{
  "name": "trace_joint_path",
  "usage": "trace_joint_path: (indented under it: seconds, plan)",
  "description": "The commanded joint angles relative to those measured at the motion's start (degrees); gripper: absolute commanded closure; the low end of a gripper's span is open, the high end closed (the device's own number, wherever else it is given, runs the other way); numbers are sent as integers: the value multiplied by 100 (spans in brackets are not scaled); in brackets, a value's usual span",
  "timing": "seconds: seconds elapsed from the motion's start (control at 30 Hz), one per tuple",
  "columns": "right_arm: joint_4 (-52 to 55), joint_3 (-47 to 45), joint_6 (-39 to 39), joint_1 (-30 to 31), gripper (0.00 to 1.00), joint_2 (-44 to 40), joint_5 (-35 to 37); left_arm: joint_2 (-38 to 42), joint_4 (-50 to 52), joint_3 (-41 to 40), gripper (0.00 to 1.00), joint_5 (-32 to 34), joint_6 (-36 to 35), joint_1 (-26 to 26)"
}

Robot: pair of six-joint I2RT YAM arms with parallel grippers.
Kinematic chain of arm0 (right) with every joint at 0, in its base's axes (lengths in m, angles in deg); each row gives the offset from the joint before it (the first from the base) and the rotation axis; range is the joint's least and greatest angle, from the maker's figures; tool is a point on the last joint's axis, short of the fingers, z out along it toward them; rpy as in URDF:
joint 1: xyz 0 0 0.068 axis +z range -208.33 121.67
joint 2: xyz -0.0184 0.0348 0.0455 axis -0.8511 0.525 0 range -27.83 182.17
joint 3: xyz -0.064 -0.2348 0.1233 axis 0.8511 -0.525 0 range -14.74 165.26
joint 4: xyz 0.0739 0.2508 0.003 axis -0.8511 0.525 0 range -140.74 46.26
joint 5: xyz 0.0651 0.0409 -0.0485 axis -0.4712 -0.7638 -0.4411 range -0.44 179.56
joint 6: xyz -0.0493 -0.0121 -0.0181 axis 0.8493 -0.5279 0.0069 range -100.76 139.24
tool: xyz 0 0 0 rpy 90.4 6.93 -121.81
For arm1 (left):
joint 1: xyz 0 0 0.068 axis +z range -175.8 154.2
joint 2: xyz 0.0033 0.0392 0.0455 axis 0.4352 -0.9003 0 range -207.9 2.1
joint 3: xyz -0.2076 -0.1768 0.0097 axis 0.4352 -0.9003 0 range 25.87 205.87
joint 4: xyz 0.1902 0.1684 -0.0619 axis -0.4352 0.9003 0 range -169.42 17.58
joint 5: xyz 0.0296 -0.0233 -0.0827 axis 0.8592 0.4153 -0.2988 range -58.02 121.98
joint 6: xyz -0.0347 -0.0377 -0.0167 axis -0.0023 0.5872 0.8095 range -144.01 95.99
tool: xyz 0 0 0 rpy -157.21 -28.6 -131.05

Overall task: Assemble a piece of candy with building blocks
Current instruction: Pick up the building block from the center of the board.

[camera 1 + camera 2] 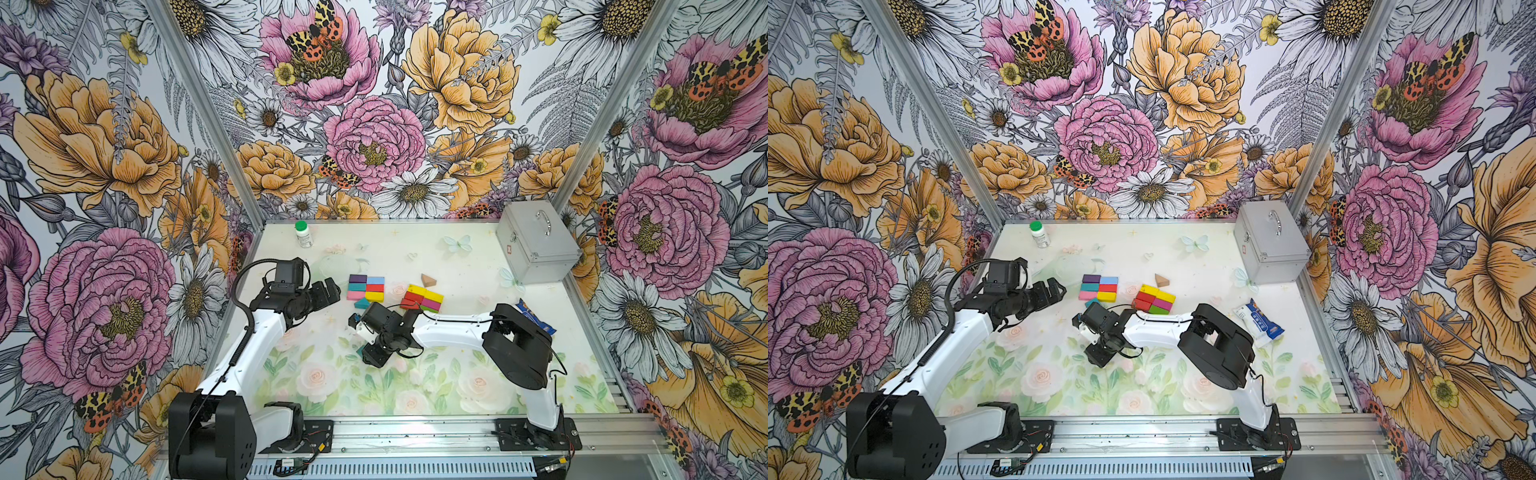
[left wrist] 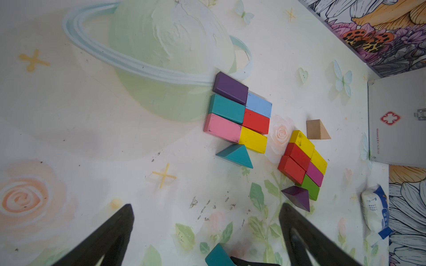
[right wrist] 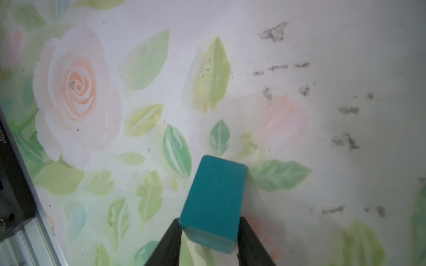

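Note:
In the right wrist view my right gripper (image 3: pixel 209 221) is shut on a teal block (image 3: pixel 216 195), one finger on each of its sides, just above the mat. In a top view that gripper (image 1: pixel 368 355) points down at the mat's middle, in front of the other blocks. Two flat groups lie behind it: purple, light blue, teal, red, pink and yellow bricks (image 1: pixel 365 286) with a teal triangle (image 1: pixel 362 302), and yellow, red, magenta and green bricks (image 1: pixel 424 299). A tan triangle (image 1: pixel 428 280) lies apart. A purple triangle (image 2: pixel 297 197) touches the second group. My left gripper (image 1: pixel 328 291) hangs open and empty left of the first group.
A silver case (image 1: pixel 536 245) stands at the back right corner. A white bottle with a green cap (image 1: pixel 303 234) stands at the back left. A blue-and-white snack packet (image 1: pixel 1260 322) lies by the right edge, behind the right arm's elbow.

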Motion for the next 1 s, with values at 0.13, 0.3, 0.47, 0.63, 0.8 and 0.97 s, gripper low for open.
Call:
trace_joint_path:
  seconds: [0.13, 0.3, 0.47, 0.63, 0.8, 0.97]
  plan:
    - [142, 185, 101, 60, 43, 92, 142, 163, -129, -72, 1, -71, 75, 104]
    - [150, 324, 132, 59, 44, 202, 87, 154, -128, -69, 1, -86, 76, 112]
    - [155, 370, 158, 61, 50, 247, 66, 123, -133, -72, 1, -93, 76, 126]
    - [206, 450, 173, 64, 61, 341, 56, 127, -142, -78, 1, -97, 75, 139]
    - [227, 435, 233, 63, 83, 288, 107, 127, -141, -80, 1, -98, 86, 161]
    - [284, 301, 405, -57, 90, -109, 314, 119, -145, -67, 1, -116, 89, 188]
